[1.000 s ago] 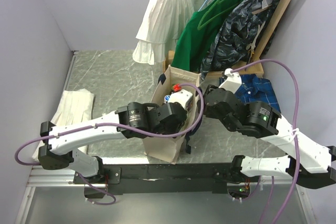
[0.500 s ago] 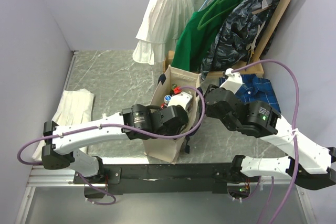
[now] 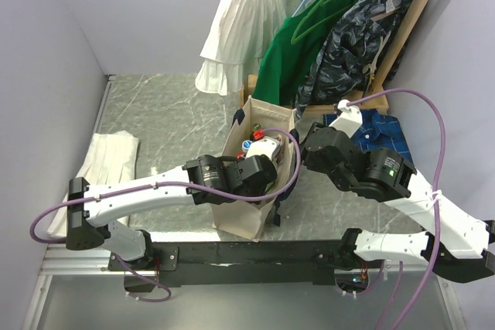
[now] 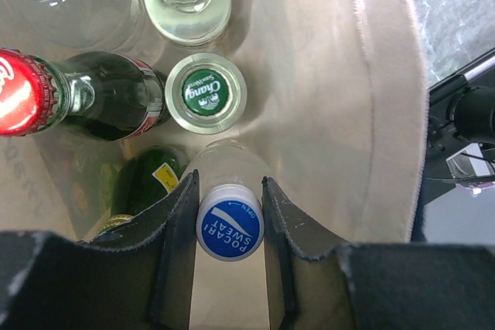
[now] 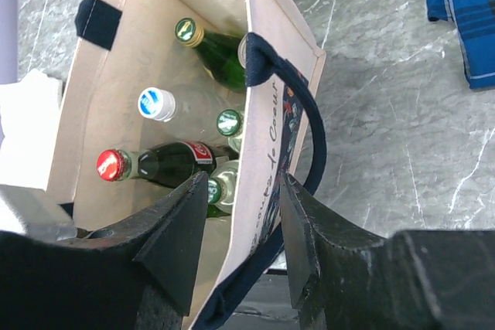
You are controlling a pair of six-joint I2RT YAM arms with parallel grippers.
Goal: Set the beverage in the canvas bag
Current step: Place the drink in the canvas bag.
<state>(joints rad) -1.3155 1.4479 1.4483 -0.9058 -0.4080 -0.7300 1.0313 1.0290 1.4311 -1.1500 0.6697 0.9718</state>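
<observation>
bottle of pocari sweat (image 4: 230, 226) sits upright inside the canvas bag (image 3: 240, 218), down among the other drinks, with its blue-and-white cap clamped between the two fingers of the left gripper (image 4: 229, 189). just past it stands a green-capped chang bottle (image 4: 206, 92), with a red-capped cola bottle (image 4: 23, 92) beside that (tilted well over). the right gripper (image 5: 244, 183) hovers beside the bag's side wall by the navy handle (image 5: 309, 129) - fingers spread, nothing between them.

Matt canvas bag (image 5: 93, 98), glossy glass cola btl (image 4: 108, 102)
</observation>
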